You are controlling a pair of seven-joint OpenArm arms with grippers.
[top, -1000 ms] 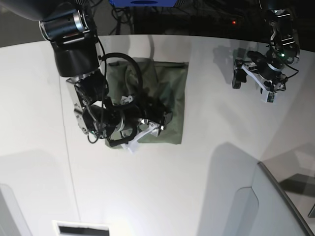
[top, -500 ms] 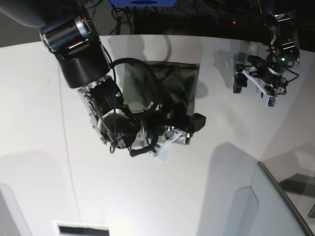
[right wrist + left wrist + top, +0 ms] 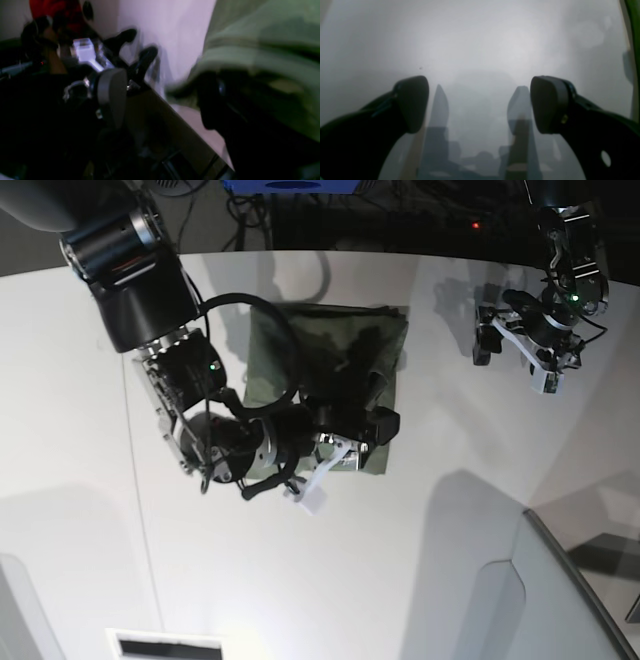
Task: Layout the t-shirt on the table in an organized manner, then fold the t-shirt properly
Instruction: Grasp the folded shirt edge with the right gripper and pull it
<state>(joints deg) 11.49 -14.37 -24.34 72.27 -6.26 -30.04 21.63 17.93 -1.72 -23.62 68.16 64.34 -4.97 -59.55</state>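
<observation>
1. From my remote station, much is hard to read: the right wrist view is smeared with motion blur, and in the base view the right arm and its cabling cover the near left part of the t-shirt (image 3: 340, 350), hiding its sleeves and collar.

2. The left wrist view is hazy, showing only bare, glossy counter (image 3: 480, 45) under the fingers, with their reflections in it and a thin green sliver at the frame's right edge.

3. The right end effector (image 3: 362, 438) sits at the t-shirt's near right corner. In the right wrist view its jaws stand well apart, one grey pad (image 3: 112, 92) clear of the cloth, the other dark finger against a fold of green fabric. I cannot tell whether the fabric is actually pinched.

4. The left end effector (image 3: 512, 338) hangs well to the right of the t-shirt, over bare counter, its dark fingertips (image 3: 413, 102) spread wide with nothing between them.

5. The olive-green t-shirt lies toward the far edge of the white counter as a compact, roughly rectangular bundle, creased and rumpled across its top layer, with fairly straight far and right edges.
</observation>
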